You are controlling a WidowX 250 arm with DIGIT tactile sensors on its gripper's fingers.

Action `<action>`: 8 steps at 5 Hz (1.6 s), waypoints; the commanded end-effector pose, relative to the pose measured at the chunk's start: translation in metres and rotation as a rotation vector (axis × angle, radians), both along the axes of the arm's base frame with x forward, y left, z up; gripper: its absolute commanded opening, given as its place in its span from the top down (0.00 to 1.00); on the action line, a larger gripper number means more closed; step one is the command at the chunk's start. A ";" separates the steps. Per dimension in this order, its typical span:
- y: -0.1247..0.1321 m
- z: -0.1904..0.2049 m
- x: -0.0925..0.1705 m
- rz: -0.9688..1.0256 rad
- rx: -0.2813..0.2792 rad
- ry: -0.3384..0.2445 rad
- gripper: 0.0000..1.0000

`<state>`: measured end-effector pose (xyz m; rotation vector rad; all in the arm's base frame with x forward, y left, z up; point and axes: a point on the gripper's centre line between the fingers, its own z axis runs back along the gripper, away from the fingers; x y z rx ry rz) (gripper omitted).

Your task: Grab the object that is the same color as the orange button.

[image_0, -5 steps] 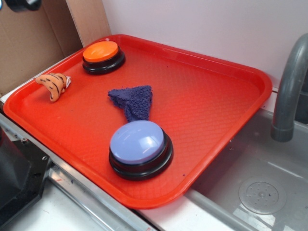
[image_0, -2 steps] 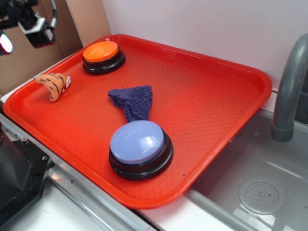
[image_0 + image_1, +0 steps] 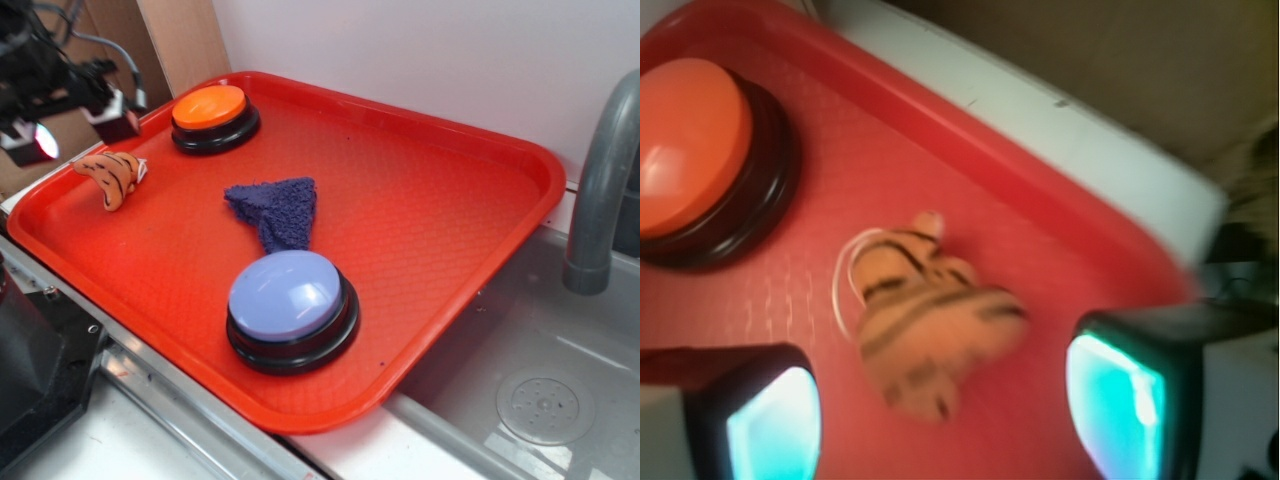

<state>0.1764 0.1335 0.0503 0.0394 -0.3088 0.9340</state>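
toy: orange tiger plush (image 3: pixel 112 177), lies on the tray (image 3: pixel 420 210) near its 9 o'clock rim, loose, nothing touching it.
match: orange button (image 3: pixel 211 112) at about 1 o'clock from toy, near but apart.
gripper: (image 3: pixel 75 125) hovers above toy, at its 11 o'clock in exterior view; fingers spread wide, holding nothing.
key relation: in wrist view toy (image 3: pixel 925 325) sits between the two pads (image 3: pixel 775 425), slightly ahead of them, roughly centred; a straight drop looks enough.
toy axis: in wrist view long axis runs roughly 1 to 7 o'clock, thin end toward 1, fat end toward 7; pads straddle it across the short width, slightly skewed.
others: blue cloth (image 3: pixel 277 208) at 3 o'clock from toy, well apart; lavender button (image 3: pixel 288 300) at 4 o'clock, far.
blur: wrist view soft, contact height unclear.
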 end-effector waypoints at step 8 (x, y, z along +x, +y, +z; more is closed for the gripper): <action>-0.085 0.117 0.046 -0.378 -0.081 0.094 1.00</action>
